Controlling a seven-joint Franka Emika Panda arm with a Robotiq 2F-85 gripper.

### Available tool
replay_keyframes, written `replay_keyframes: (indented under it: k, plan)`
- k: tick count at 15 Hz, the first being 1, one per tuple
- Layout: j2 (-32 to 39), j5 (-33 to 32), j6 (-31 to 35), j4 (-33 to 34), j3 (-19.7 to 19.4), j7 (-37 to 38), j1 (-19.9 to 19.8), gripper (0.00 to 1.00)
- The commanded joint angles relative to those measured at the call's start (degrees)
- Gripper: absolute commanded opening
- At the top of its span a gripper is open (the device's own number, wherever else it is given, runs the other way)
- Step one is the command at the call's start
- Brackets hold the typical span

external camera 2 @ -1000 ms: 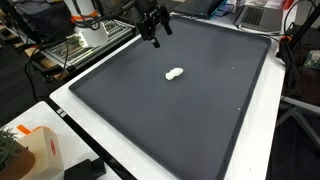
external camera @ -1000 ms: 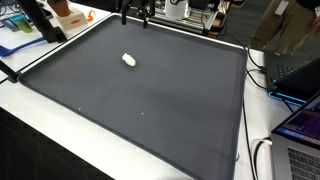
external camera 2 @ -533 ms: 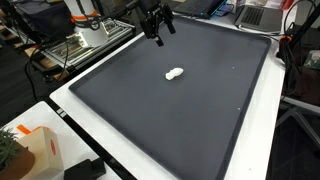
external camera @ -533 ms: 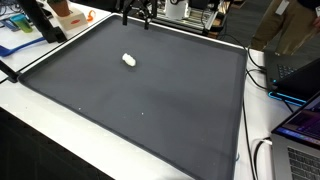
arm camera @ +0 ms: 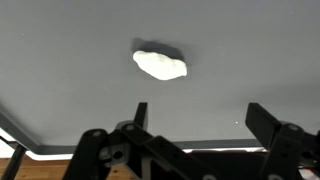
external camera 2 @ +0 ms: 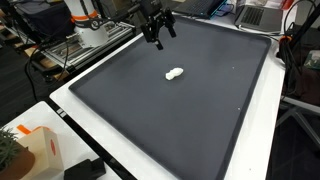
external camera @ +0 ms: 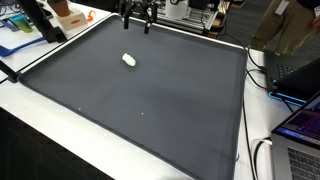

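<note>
End effector (external camera 2: 158,40) wide open, empty; white lump (external camera 2: 175,73) well apart toward bench (external camera 2: 225,125) centre, long axis parallel to finger spacing.

A large dark grey mat (external camera: 160,100) is covering the white desk (external camera 2: 100,140). An orange and white cardboard box (external camera 2: 35,150) is standing at one corner, and an open black laptop (external camera: 295,75) is glowing beside the mat.

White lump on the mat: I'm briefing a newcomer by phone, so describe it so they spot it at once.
A big dark grey mat covers the white table. On it, a little in from the open end effector hovering near one edge, lies a small white lump. It is the mat's only object.
</note>
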Motion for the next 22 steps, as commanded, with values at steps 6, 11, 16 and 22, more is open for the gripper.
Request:
replay_keyframes:
  k: [6, 11, 16, 22]
  plan:
    - [0.0, 0.0, 0.0, 0.2, 0.1, 0.0, 0.0, 1.0]
    - [1.5, -1.1, -0.4, 0.8, -0.1, 0.1, -1.0, 1.0]
    - [6.3, -3.5, -2.6, 3.5, -0.8, 1.0, -2.5, 1.0]
    - [5.7, -24.8, -16.9, 10.8, -1.8, 12.9, -9.0, 1.0]
